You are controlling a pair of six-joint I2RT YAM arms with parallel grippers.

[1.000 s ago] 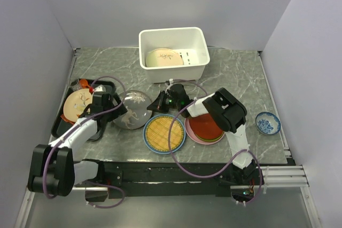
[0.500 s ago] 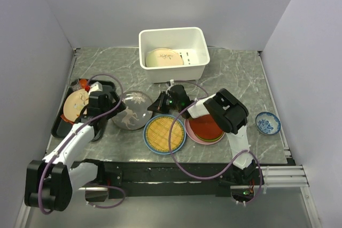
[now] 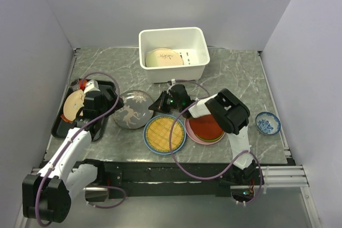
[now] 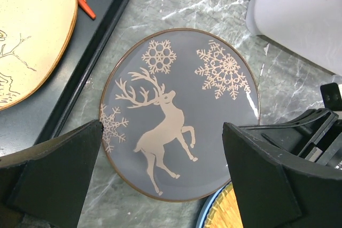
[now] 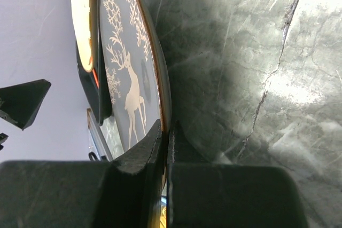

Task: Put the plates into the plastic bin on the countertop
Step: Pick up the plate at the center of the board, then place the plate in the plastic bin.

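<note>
Right hand [image 3: 156,103], in the top view, reaches left across the dark marble surface [image 3: 235,73] and meets the right rim of the grey deer plate [image 3: 131,110]. That plate lies between the black tray [image 3: 61,123] and the blue plate [image 3: 164,152] carrying the yellow woven disc [image 3: 164,133]. At the deer plate's left edge the left hand [image 3: 107,105] hangs partly over the tray. Well behind stands the white plastic bin [image 3: 173,73] with a cream sprig plate [image 3: 164,57] lying inside, and the red plate [image 3: 206,126] tops a stack on the surface. From the left wrist, the left hand [image 4: 160,137] is spread wide and holds nothing, its fingers [image 4: 53,174] framing the grey deer plate [image 4: 179,110] from above, while the right hand [image 4: 299,132] touches the rim at the right. From the right wrist, the right hand [image 5: 165,137] is pinched narrow on that thin rim, holding the grey deer plate [image 5: 128,78] by one edge only; whether the plate has left the surface I cannot tell. I judge the danger to lie in this grip: a glossy plate held at one edge may pivot or slide out as it rises. It could also drag over the woven disc, strike the open left hand above, or knock the bin's front wall on the way in.
</note>
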